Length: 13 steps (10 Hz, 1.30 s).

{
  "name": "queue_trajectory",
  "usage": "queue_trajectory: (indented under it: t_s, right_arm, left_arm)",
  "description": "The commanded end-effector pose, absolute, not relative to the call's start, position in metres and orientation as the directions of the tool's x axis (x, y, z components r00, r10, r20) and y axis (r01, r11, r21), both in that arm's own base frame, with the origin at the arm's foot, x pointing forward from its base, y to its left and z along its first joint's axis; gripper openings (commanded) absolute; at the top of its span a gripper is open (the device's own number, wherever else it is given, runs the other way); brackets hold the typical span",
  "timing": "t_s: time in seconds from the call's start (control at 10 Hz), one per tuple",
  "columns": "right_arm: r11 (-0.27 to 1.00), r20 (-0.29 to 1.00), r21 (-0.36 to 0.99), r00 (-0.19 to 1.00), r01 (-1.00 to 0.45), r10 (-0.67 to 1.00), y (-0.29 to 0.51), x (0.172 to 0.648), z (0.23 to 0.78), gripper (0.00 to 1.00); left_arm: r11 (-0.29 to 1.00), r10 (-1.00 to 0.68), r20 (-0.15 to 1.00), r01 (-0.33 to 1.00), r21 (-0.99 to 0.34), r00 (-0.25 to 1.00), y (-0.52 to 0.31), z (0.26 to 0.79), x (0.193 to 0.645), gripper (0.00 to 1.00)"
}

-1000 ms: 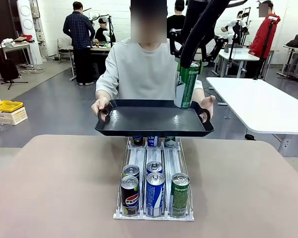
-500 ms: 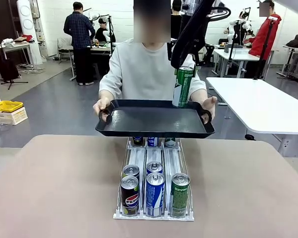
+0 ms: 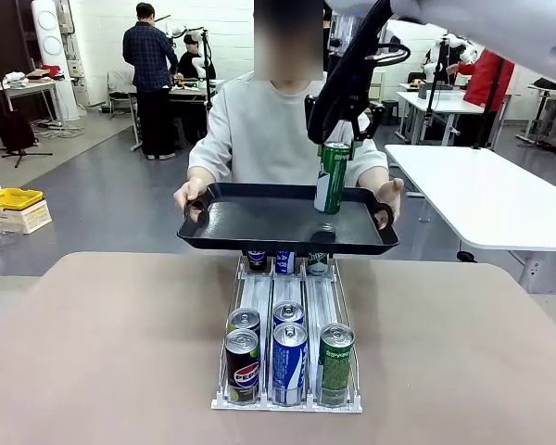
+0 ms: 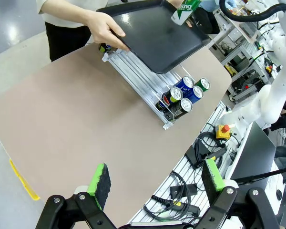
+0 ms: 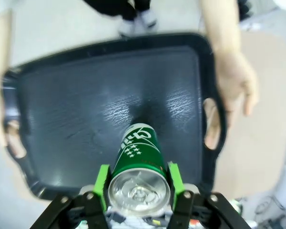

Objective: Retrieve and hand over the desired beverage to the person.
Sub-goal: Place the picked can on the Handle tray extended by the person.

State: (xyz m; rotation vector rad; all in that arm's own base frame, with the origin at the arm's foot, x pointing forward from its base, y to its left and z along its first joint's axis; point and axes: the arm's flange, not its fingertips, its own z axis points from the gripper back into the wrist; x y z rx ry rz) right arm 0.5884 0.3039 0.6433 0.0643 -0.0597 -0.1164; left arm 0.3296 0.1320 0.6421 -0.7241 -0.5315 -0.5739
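while clamped, green can [image 3: 333, 177] tilts slightly — near-upright

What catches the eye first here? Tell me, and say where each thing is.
The right gripper, shut on a green aluminium drink can, holds it slightly tilted over the black plastic tray that the person in a grey sweatshirt holds out beyond the tan table's far edge. Nearer, a clear three-lane rack on it carries more cans.
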Motion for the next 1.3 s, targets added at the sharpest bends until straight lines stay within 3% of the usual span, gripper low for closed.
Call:
queue_trajectory:
  t_s: [0.0, 0.6, 0.7, 0.8, 1.2]
  right_arm:
    - [0.996, 0.065, 0.023, 0.994, 0.088, -0.089, 0.315, 0.606, 0.653, 0.58]
    - [0.998, 0.037, -0.021, 0.998, 0.056, -0.055, 0.32, 0.611, 0.628, 0.58]
    - [0.998, 0.035, -0.01, 0.998, 0.055, -0.055, 0.32, 0.61, 0.63, 0.93]
    - [0.999, 0.041, -0.005, 0.998, 0.05, -0.05, 0.32, 0.608, 0.632, 1.0]
    - [1.0, 0.042, 0.016, 0.999, 0.024, -0.025, 0.319, 0.601, 0.641, 1.0]
  left_arm:
    - [0.593, -0.298, 0.643, 0.664, -0.455, 0.706, 0.133, 0.644, 0.33, 1.0]
    - [0.593, -0.298, 0.643, 0.664, -0.455, 0.706, 0.133, 0.644, 0.33, 1.0]
    - [0.593, -0.298, 0.643, 0.664, -0.455, 0.706, 0.133, 0.644, 0.33, 1.0]
    - [0.593, -0.298, 0.643, 0.664, -0.455, 0.706, 0.133, 0.644, 0.33, 1.0]
    - [0.593, -0.298, 0.643, 0.664, -0.455, 0.706, 0.133, 0.644, 0.33, 1.0]
